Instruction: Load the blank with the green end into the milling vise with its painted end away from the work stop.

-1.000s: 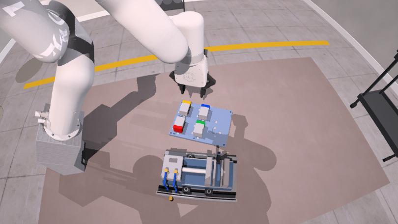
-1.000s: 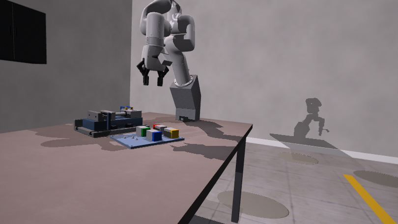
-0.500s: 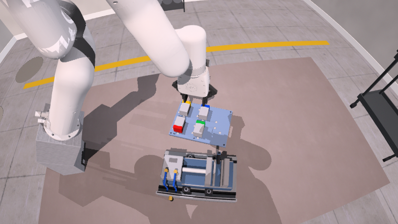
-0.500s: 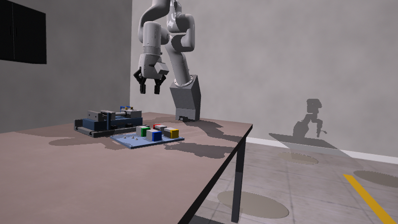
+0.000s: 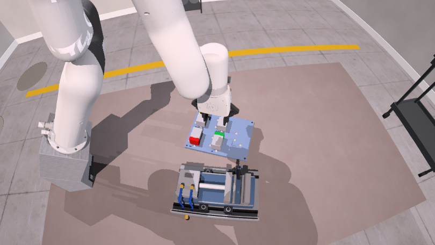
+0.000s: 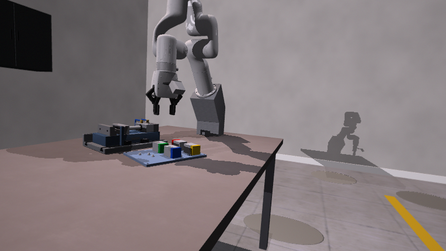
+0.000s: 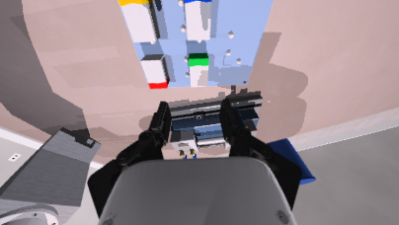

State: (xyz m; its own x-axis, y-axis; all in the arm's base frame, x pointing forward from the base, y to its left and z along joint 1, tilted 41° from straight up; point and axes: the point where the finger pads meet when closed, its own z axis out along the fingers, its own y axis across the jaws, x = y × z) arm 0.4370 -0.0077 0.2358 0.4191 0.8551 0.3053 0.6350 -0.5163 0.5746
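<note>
—Green-ended blank (image 5: 217, 139): where is it?
—Lying on the blue infeed plate (image 5: 243, 134) mid-table (image 6: 93, 193), beside the red-ended blank (image 5: 195, 136), apart from the vise (image 5: 217, 190).
—And the gripper (image 6: 164, 109)?
—High above the plate, jaws open, holding nothing.

Four blanks (image 6: 172, 151), one vise (image 5: 216, 190)

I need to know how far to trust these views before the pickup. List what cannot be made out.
- Top view: the wrist covers the painted ends of the two far blocks.
- Top view: the fingers partly hide the two far blocks.
- Wrist view: the gripper body hides part of the vise.
- Exterior view: the stop rod and low bars in the vise are too small to tell.
</note>
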